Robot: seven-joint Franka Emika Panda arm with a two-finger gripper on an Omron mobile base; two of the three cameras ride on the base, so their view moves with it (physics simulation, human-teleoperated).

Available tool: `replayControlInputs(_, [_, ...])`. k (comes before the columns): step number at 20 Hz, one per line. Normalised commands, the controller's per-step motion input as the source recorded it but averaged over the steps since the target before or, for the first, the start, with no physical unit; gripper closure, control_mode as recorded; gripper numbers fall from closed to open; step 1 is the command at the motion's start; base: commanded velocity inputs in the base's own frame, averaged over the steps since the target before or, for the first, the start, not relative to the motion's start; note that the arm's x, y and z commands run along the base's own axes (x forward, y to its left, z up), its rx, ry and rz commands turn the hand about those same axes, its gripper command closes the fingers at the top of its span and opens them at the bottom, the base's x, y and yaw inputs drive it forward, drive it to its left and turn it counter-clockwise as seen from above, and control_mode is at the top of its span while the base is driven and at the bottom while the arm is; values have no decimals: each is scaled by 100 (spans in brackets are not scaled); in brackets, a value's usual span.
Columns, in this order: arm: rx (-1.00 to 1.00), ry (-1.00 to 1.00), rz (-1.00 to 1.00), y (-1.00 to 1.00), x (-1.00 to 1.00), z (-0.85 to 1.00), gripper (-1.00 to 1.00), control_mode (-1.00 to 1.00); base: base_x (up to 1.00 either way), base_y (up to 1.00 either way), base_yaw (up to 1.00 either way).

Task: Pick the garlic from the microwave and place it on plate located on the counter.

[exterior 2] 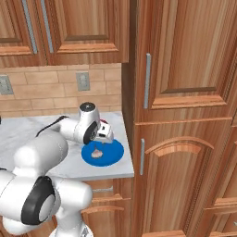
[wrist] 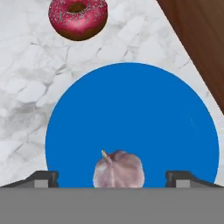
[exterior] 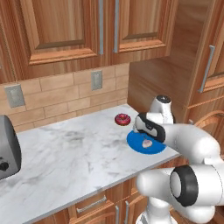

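Note:
The garlic (wrist: 119, 169), a small pale pinkish bulb with a pointed stem, lies on the bright-blue plate (wrist: 131, 109) near its closer rim. My gripper (wrist: 113, 178) hangs just above it, open, with one fingertip well clear of the bulb on each side. From the base cameras the garlic (exterior: 147, 142) (exterior 2: 96, 152) rests on the plate (exterior: 154, 150) (exterior 2: 113, 152) under my gripper (exterior: 146, 135) (exterior 2: 98, 141). The plate sits at the right end of the white marble counter (exterior: 78, 148). The microwave is out of view.
A red sprinkled donut (exterior: 122, 119) (wrist: 78, 17) lies on the counter just beyond the plate. A tall wooden cabinet side (exterior: 148, 83) (wrist: 201, 35) borders the counter's right end. A silver toaster (exterior: 6, 148) stands at the far left. Wall cabinets hang above.

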Motion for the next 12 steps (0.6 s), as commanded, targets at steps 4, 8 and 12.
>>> replayControlInputs(4, [0, -4, -3, 63, -25, 72, -100, -100, 0, 0, 0])
replayControlInputs(8, [0, -3, 0, 85, -58, 78, -100, -100, 0, 0, 0])
replayControlInputs(12, [0, -1, 0, 33, -89, 90, -100, -100, 0, 0, 0])
